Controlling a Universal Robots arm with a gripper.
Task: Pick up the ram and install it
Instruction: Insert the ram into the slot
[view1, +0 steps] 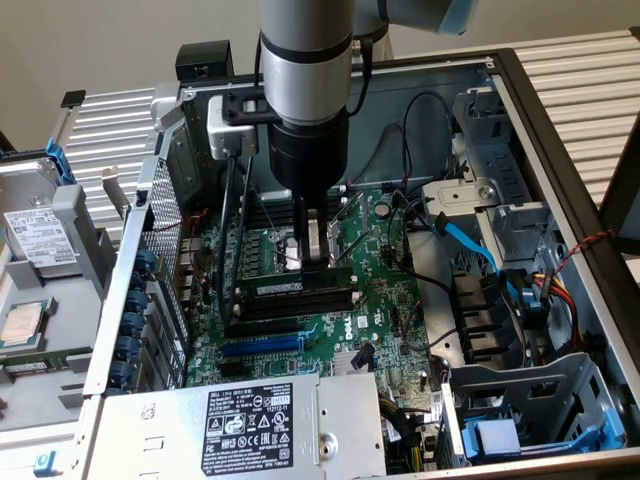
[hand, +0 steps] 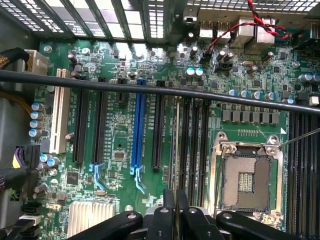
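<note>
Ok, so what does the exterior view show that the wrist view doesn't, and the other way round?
Exterior view: the arm reaching down into the case, the ram seen along its green length at the memory slots, the labelled power supply and a blue cable.
Wrist view: the open processor socket and a white slot.
Both: the green motherboard, the blue expansion slot and the gripper, which looks closed on the ram.
</note>
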